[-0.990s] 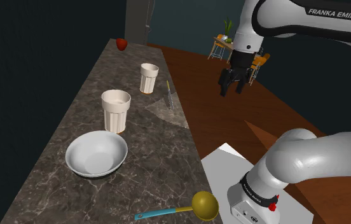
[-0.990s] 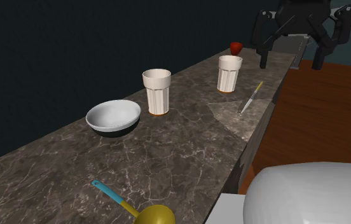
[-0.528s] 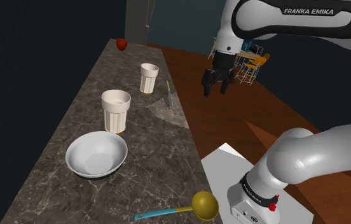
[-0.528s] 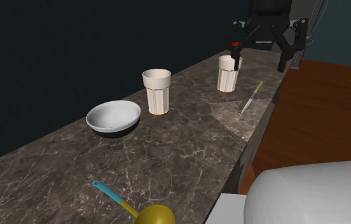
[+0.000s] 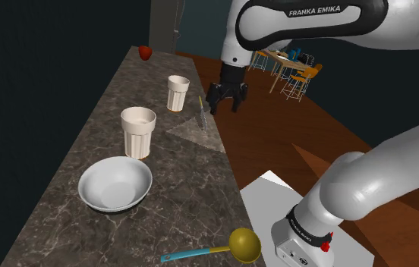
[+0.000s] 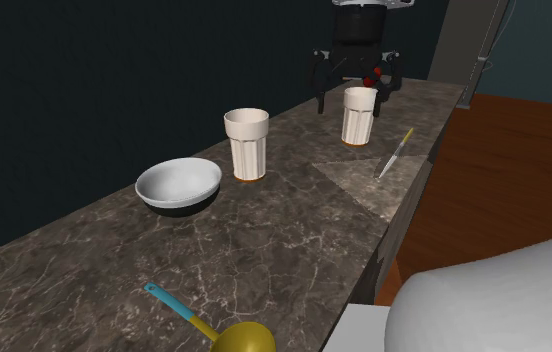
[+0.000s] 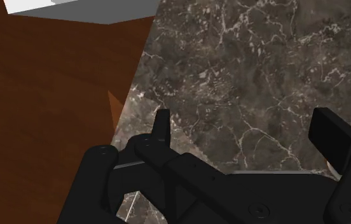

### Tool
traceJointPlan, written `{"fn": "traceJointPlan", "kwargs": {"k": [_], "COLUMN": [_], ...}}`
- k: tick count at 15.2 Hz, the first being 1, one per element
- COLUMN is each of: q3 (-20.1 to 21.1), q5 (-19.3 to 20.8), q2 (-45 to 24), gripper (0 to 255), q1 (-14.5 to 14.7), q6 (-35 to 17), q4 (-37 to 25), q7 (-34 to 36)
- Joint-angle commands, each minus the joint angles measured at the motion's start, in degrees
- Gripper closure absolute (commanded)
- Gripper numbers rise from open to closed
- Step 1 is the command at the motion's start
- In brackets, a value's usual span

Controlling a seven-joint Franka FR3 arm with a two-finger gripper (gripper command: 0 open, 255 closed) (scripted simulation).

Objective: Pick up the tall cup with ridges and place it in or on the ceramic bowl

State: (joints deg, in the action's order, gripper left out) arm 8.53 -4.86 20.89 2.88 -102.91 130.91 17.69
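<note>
Claw (image 5: 226, 106) released wide; I'd slide it toward 9 o'clock, centre over the nearer cup, then drop straight.

Dark white-veined marble counter (image 5: 193, 178); cream ridged cup (image 5: 138, 133); white bowl (image 5: 117, 183); yellow ladle (image 5: 244, 244), blue handle (image 5: 187, 253).

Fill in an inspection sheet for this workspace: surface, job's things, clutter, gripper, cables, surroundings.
Surface: dark marble counter.
Job's things: nearer ridged cup and farther ridged cup, both upright; white bowl, empty.
Clutter: knife, ladle, red fruit.
Gripper: jaws open, empty, above the counter by the farther ridged cup.
Cables: nothing seen.
Surroundings: wooden floor, distant chairs.
</note>
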Motion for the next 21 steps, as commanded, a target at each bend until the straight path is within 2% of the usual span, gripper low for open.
{"fn": "traceJointPlan", "kwargs": {"k": [1, 9, 17, 21], "q3": [1.13, 4.75, 6.73, 6.74], "q5": [-0.42, 0.18, 3.21, 3.44], "q2": [-3.90, -19.84, -36.67, -37.82], "gripper": [0, 0, 0, 0], "q1": [0.52, 2.57, 5.92, 6.22], "q6": [-1.68, -6.46, -7.21, -9.31], "q4": [-2.66, -15.20, -32.51, -31.59], "q7": [1.33, 6.48, 11.56, 11.79]}}
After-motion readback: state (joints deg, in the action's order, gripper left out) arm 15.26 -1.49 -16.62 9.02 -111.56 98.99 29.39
